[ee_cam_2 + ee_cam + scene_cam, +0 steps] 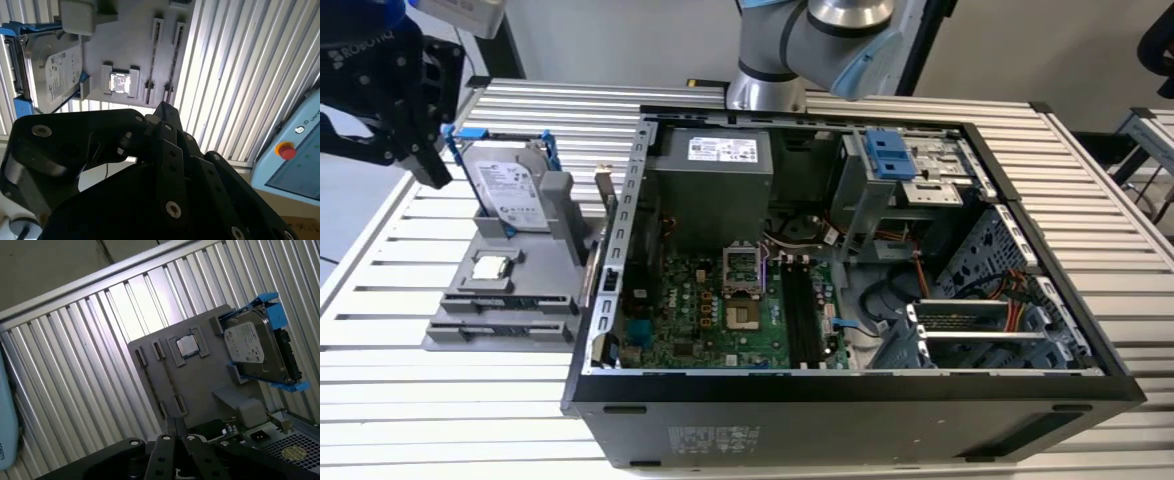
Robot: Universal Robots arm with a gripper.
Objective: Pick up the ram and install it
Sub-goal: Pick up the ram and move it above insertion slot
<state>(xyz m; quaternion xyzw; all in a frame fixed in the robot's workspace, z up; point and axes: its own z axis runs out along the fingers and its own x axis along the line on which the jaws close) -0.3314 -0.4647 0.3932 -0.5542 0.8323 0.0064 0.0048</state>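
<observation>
1. A slatted metal bench (454, 420) carries everything.
2. Upper left of the exterior view: the black tool (438, 175) hangs well above a grey tray (500, 333). It is clenched, with nothing visible in its grip.
3. The tray holds a blue-railed hard drive (507, 190) and a square chip (491, 267).
4. To the right is the open computer case (854, 420). Whether the ram sits in the motherboard's black slots (803, 305) cannot be told.

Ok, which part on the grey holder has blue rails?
The silver hard drive, standing propped on edge; the small square processor chip lies flat, without rails.
</observation>
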